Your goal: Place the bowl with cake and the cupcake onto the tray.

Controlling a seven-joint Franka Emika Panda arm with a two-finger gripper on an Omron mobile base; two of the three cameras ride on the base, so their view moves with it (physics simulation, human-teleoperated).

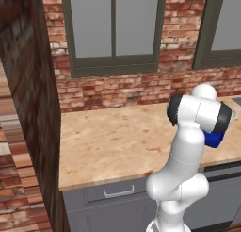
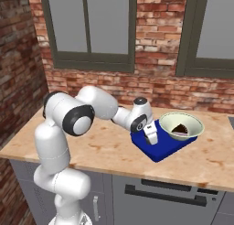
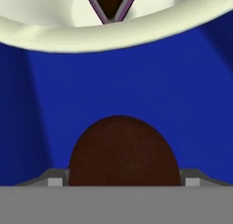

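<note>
The deep blue tray (image 2: 158, 154) lies on the counter, and the bowl with cake (image 2: 181, 123) stands on its right part, the dark cake (image 2: 179, 129) inside. My gripper (image 2: 152, 141) hangs low over the tray's left part, pointing down. In the hand view the dark brown cupcake (image 3: 123, 148) fills the gap of the gripper (image 3: 123, 181), both fingertips (image 3: 55, 181) against its sides, so the gripper is shut on it. Blue tray floor (image 3: 127, 82) lies beyond it, then the pale bowl rim (image 3: 113, 34). Whether the cupcake rests on the tray I cannot tell.
The marbled counter (image 2: 105, 148) runs left of the tray with open room, as seen also on the counter (image 1: 113, 141). A brick wall with windows (image 2: 91, 23) backs it. A tall brick pillar (image 1: 28, 108) stands at the left end. Drawers sit below the front edge.
</note>
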